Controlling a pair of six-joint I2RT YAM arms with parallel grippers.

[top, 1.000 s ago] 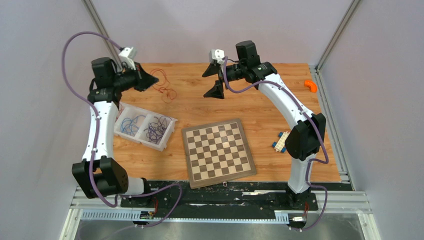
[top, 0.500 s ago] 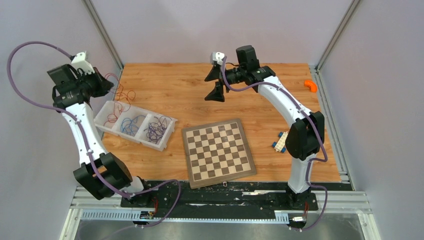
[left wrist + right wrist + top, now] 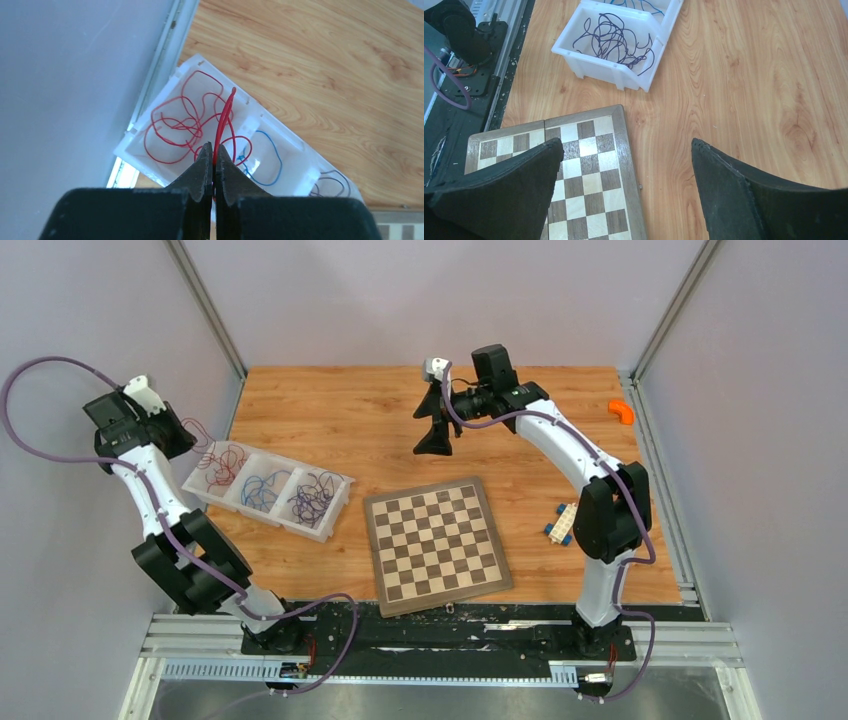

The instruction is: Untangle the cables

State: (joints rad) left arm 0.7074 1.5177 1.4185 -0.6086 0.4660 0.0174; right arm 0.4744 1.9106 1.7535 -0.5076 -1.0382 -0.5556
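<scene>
The red cables point(image 3: 175, 125) lie as a loose heap of loops directly beyond and below the left gripper point(image 3: 214, 150), in the end compartment of a white tray point(image 3: 137, 150). One red strand, apparently folded double, runs from that heap up into the gripper, whose fingertips are pinched fully together on it. To the right of the gripper, in the next compartment, sits a blue cable point(image 3: 265, 159). Farther right again are the dark purple cables point(image 3: 616, 37), which the right wrist view shows as a tangled nest in the other end compartment.

Judging by their look, these wires are thin and almost weightless. They are limp enough to drape, yet springy enough to keep their curls, so each loop will tend to hook its neighbours. The smooth insulation is likely to slide through a weak pinch, while a hard, fast pull could cinch a knot tight or drag the whole heap out. The best hold is probably at a free end or an outer loop, squarely between the fingertips, with a slow lift.

The right gripper point(image 3: 626, 145) hangs well away from the tray with its jaws spread wide and nothing between them. Below it are the far corner of a chessboard point(image 3: 574, 175) and the bare wooden bench point(image 3: 749, 75).
</scene>
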